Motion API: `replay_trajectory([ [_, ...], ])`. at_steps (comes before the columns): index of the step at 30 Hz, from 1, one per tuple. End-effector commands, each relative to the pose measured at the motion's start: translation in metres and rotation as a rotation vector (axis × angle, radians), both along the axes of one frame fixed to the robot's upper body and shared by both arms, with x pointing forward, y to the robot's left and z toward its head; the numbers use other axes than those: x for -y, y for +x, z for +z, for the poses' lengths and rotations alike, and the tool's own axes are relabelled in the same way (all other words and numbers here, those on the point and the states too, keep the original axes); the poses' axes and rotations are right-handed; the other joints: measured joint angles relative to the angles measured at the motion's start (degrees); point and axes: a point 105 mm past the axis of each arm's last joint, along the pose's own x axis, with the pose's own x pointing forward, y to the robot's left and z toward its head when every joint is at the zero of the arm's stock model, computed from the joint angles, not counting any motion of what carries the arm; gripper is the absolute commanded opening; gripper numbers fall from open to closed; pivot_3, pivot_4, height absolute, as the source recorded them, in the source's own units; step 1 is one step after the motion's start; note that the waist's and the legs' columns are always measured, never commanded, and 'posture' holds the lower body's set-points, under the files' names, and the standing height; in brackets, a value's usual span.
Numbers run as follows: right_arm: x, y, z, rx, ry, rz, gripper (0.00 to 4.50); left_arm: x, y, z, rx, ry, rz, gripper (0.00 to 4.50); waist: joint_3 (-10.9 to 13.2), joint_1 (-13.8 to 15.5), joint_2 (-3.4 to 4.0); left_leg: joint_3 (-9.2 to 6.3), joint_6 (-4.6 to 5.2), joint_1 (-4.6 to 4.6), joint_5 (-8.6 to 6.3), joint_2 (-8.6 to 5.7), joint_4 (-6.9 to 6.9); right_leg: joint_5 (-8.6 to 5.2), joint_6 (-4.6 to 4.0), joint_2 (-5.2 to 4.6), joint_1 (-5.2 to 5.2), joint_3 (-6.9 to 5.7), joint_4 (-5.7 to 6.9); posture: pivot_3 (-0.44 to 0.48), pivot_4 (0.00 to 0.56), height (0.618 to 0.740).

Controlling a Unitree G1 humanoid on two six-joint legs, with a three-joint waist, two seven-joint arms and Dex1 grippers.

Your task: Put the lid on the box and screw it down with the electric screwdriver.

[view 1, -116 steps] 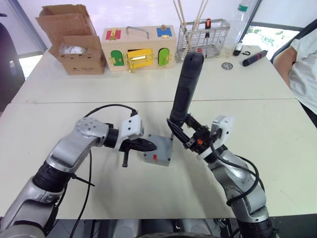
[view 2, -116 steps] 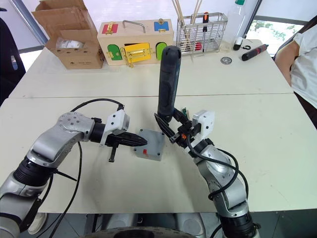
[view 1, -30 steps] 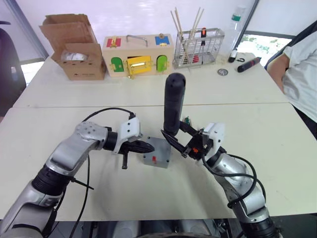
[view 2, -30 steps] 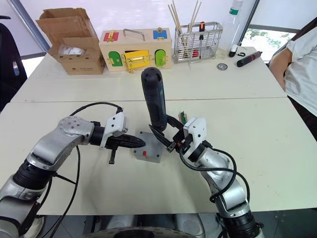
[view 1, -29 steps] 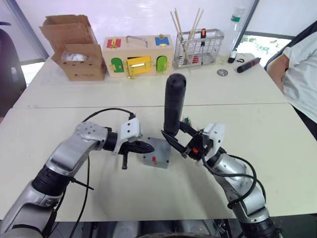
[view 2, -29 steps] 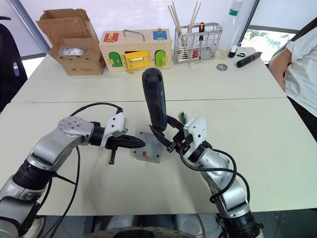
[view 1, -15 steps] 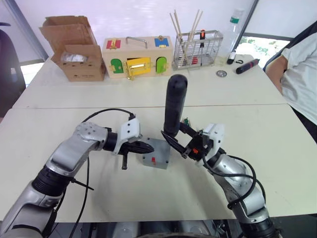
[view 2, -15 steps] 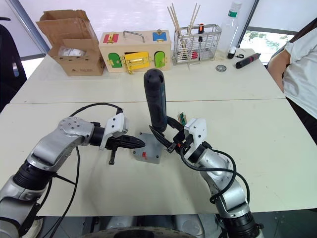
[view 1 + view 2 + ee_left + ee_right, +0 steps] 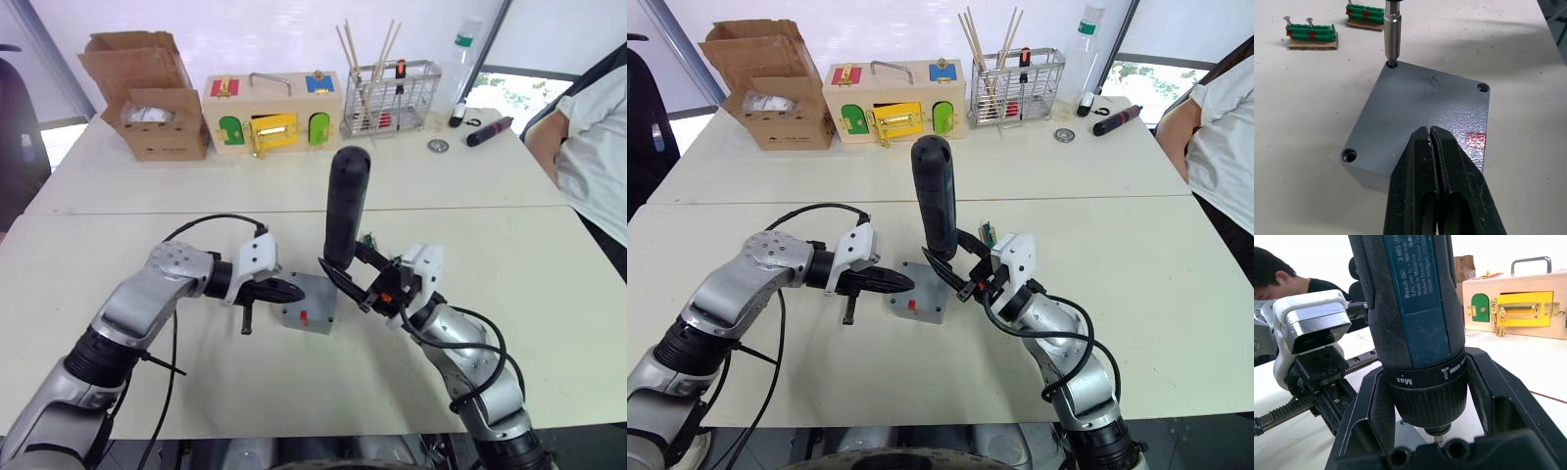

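Holding the electric screwdriver (image 9: 345, 208) upright, the right gripper (image 9: 355, 282) squeezes it; the left gripper (image 9: 1432, 147), pinched together, presses the lid (image 9: 1415, 112) at 9 o'clock.

One small square grey plastic box (image 9: 312, 303), one thick dark blue-black electric screwdriver (image 9: 345, 208), two green screw strips (image 9: 1310, 35), one brown cardboard box (image 9: 140, 96), one wooden box with coloured doors (image 9: 273, 111), one wire basket (image 9: 395, 85).

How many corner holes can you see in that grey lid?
3. One under the screwdriver bit at the lid's far corner, one at the corner above the red mark, one at the near corner. A fourth may hide behind the left gripper.
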Motion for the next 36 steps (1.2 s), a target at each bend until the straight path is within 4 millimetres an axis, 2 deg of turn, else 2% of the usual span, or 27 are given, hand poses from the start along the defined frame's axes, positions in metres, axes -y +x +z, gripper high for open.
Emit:
replay_trajectory([
  [1, -0.019, -0.023, -0.009, -0.106, 0.011, 0.150, 1.76, -0.003, 0.002, -0.006, -0.008, 0.030, 0.018, 0.00, 0.01, -0.02, 0.02, 0.00, 0.00, -0.05, 0.00, 0.00, 0.00, 0.00, 0.00, 0.00, -0.05, 0.00, 0.00, 0.000, 0.150, 0.740],
  [5, -0.026, -0.029, -0.003, -0.124, 0.035, 0.170, 1.76, -0.002, 0.002, -0.007, -0.009, 0.026, 0.017, 0.00, 0.03, -0.18, 0.02, 0.01, 0.00, -0.23, 0.00, 0.02, -0.15, -0.06, -0.12, 0.01, -0.33, 0.00, 0.00, 0.000, 0.150, 0.740],
  [10, -0.018, -0.013, -0.020, -0.146, -0.006, 0.098, 1.76, 0.000, 0.001, -0.008, -0.008, 0.023, 0.015, 0.00, 0.05, -0.18, 0.04, 0.01, 0.00, -0.19, 0.00, 0.08, -0.26, -0.08, -0.16, 0.06, -0.35, 0.00, 0.00, 0.000, 0.150, 0.740],
  [14, -0.011, -0.010, -0.025, -0.117, -0.049, 0.070, 1.76, -0.001, 0.001, -0.008, -0.009, 0.028, 0.017, 0.00, 0.06, 0.01, 0.05, 0.01, -0.01, -0.18, 0.00, 0.08, -0.26, -0.08, -0.16, 0.06, -0.33, 0.00, 0.00, 0.000, 0.150, 0.740],
  [19, -0.006, -0.009, -0.018, -0.046, -0.045, 0.038, 1.76, -0.008, -0.005, -0.020, -0.019, 0.098, -0.016, 0.00, 0.06, 0.06, 0.05, 0.01, -0.01, -0.14, 0.00, 0.08, -0.25, -0.08, -0.16, 0.05, -0.29, -0.01, 0.00, 0.000, 0.150, 0.740],
  [29, -0.003, -0.018, 0.000, 0.020, 0.019, -0.023, 1.76, -0.011, -0.009, -0.031, -0.018, 0.145, -0.050, 0.00, 0.07, 0.17, 0.07, 0.02, -0.02, -0.12, 0.01, 0.08, -0.25, -0.09, -0.16, 0.04, -0.25, 0.00, 0.00, 0.000, 0.150, 0.740],
  [36, -0.003, -0.018, -0.005, 0.005, 0.019, -0.047, 1.76, -0.008, -0.009, -0.032, -0.019, 0.145, -0.057, 0.00, 0.08, 0.20, 0.08, 0.02, -0.02, -0.13, 0.01, 0.07, -0.25, -0.09, -0.17, 0.04, -0.24, -0.01, -0.01, 0.000, 0.150, 0.740],
])
